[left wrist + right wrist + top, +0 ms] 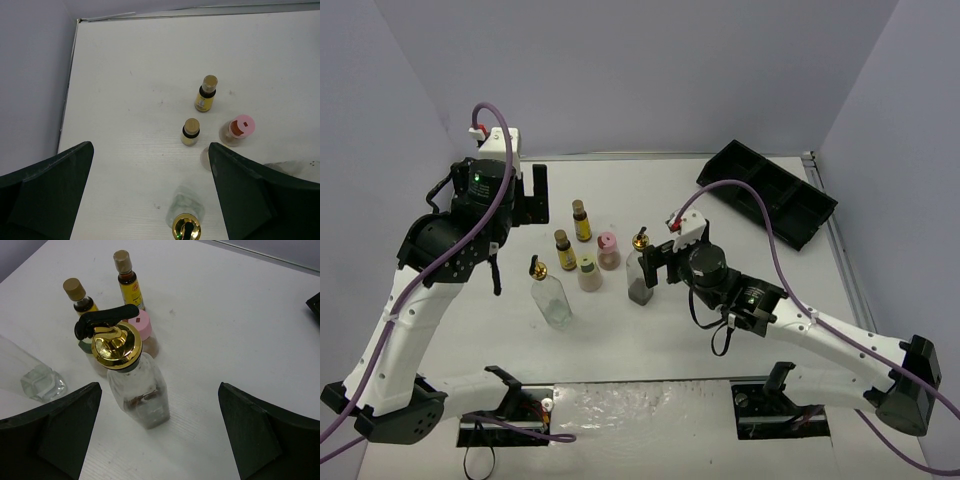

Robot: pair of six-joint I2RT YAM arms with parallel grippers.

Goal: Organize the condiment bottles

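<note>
Six condiment bottles stand grouped mid-table: two amber brown-capped ones, a pink-capped one, a cream-capped one, and two clear glass ones with gold-black spouts. My left gripper hangs open and empty above the left of the group. In its wrist view the left clear bottle sits between the fingers, far below. My right gripper is open beside the right clear bottle. In its wrist view that bottle stands just ahead, nearer the left finger, untouched.
A black compartmented tray lies at the back right, its corner showing in the right wrist view. Grey walls close the left, back and right sides. The table's back-left corner shows in the left wrist view.
</note>
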